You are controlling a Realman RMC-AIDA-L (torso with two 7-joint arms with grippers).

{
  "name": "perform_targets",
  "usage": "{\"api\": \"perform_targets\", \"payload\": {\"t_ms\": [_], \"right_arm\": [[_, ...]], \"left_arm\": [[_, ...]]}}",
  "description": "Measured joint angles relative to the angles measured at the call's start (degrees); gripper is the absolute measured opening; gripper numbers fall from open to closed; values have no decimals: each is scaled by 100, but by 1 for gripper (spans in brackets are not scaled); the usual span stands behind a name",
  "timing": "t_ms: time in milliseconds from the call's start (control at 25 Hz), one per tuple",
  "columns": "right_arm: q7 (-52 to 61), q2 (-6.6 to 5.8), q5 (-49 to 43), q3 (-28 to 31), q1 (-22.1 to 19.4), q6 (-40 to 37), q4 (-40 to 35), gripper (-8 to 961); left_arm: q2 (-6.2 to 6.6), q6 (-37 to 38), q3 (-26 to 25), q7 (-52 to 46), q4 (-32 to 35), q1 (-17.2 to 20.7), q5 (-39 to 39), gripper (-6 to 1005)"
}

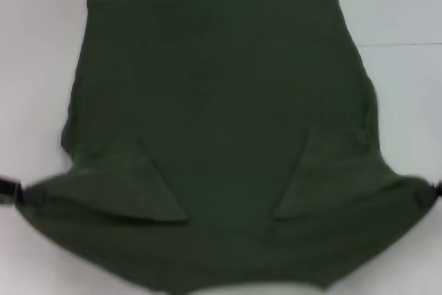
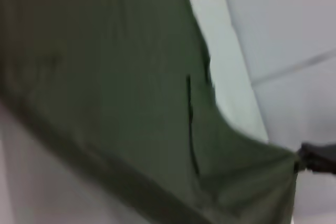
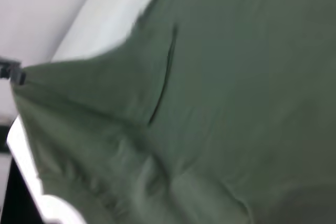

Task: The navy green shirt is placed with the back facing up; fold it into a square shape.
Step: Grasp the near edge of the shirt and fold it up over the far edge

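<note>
While the white table (image 1: 400,12) lies bare around it, the navy green shirt (image 1: 221,122) is spread back-up across that table, both sleeves folded in over the body, its near corners pulled out taut to either side. At the table's left edge the left gripper (image 1: 26,193) is clamped on one near corner; at the right edge the right gripper (image 1: 429,193) pinches the other.
</note>
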Motion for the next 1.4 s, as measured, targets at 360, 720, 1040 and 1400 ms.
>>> {"api": "perform_targets", "payload": {"t_ms": [360,720,1040,1400], "right_arm": [[471,26,222,661,593,1240,13,83],[527,325,472,596,1138,3004,134,84],[189,653,608,570,1420,4605,502,85],[10,1085,742,305,1584,6128,725,87]], "left_arm": [[26,-1288,-1197,-583,-59,-445,-384,5],[-337,-3189,-1186,59,-316,-816,-1200,4],[-553,-4553,-1168,855,-765,-1050,-1617,4],[-910,-5734,-1137,1253,-1008,-1259,-1642,5]]}}
